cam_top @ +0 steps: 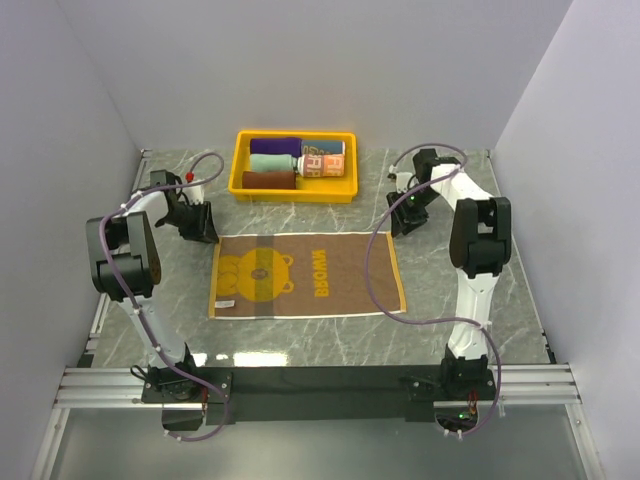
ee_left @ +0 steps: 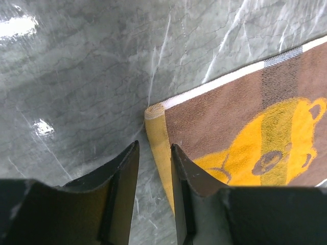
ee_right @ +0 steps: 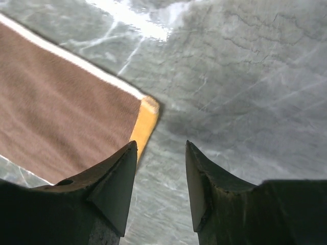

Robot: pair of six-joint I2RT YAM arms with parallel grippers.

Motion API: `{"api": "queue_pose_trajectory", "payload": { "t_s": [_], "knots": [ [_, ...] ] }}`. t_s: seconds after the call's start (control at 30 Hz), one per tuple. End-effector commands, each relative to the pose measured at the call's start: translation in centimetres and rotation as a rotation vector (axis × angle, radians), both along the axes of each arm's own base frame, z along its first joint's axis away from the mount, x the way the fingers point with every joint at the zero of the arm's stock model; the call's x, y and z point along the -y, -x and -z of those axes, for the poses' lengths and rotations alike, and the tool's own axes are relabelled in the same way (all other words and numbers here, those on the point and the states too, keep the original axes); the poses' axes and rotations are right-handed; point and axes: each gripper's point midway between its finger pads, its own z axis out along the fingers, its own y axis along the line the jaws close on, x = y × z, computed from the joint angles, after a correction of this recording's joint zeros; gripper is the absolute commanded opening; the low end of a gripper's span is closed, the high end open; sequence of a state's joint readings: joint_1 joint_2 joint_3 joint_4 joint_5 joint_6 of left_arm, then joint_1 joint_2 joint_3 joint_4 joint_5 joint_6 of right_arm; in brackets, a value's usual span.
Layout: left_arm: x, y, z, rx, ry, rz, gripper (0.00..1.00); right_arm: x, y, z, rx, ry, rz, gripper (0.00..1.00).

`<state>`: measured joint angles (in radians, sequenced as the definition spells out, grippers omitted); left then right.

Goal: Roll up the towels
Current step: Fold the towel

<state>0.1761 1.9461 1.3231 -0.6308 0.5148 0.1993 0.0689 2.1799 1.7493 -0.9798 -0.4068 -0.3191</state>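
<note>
Grey marbled table (cam_top: 450, 310) fills my screen at the console. The brown towel (cam_top: 320, 275) with its yellow bear lies flat and unrolled at the centre. It is well apart from the yellow tray (cam_top: 296, 134) at the far edge, where the rolled towels (cam_top: 290, 160) sit packed side by side.

The left gripper (cam_top: 197, 225) hovers at the towel's far left corner, its fingers a narrow gap apart and empty, with the yellow hem running beneath that gap. The right gripper (cam_top: 408, 215) hangs over bare table just beside the far right corner (ee_right: 147, 109), its fingers moderately parted and holding nothing.

My reading is that the roll has not begun and both far corners are about to be pinched. To do it well, I would shift the right gripper inward until it straddles the hem. Then I would lower both arms level, pinch only the edge, and turn it toward me evenly so the roll stays straight.
</note>
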Motion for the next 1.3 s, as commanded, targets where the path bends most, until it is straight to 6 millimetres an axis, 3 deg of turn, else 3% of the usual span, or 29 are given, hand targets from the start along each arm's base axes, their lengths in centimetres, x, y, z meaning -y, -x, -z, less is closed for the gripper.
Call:
{"api": "queue_pose_trajectory", "payload": {
  "t_s": [0.0, 0.37, 0.57, 0.77, 0.87, 0.9, 1.27],
  "knots": [
    [-0.1, -0.9, -0.4, 0.007, -0.008, -0.029, 0.36, -0.7, -1.0, 0.0, 0.030, 0.019, 0.020, 0.50],
    [0.2, 0.1, 0.5, -0.013, -0.012, -0.039, 0.36, -2.2, -0.9, 1.8, 0.006, 0.040, 0.020, 0.43],
    [0.1, 0.1, 0.9, -0.024, -0.020, -0.041, 0.36, -2.5, -1.0, 2.1, -0.003, 0.048, 0.009, 0.34],
    [0.3, -0.5, 1.3, -0.034, -0.040, -0.024, 0.38, -2.7, -1.5, 2.0, -0.003, 0.045, 0.012, 0.19],
    [0.7, -0.8, 1.3, -0.030, -0.055, -0.011, 0.40, -2.8, -1.6, 1.9, -0.006, 0.033, 0.014, 0.08],
    [0.7, -1.0, 1.2, -0.023, -0.060, -0.012, 0.40, -2.9, -1.5, 1.7, -0.004, 0.031, 0.015, 0.00],
    [1.0, -1.7, 1.7, -0.013, -0.096, -0.005, 0.36, -3.3, -1.8, 0.0, 0.044, -0.007, 0.009, 0.00]
  ]
}}
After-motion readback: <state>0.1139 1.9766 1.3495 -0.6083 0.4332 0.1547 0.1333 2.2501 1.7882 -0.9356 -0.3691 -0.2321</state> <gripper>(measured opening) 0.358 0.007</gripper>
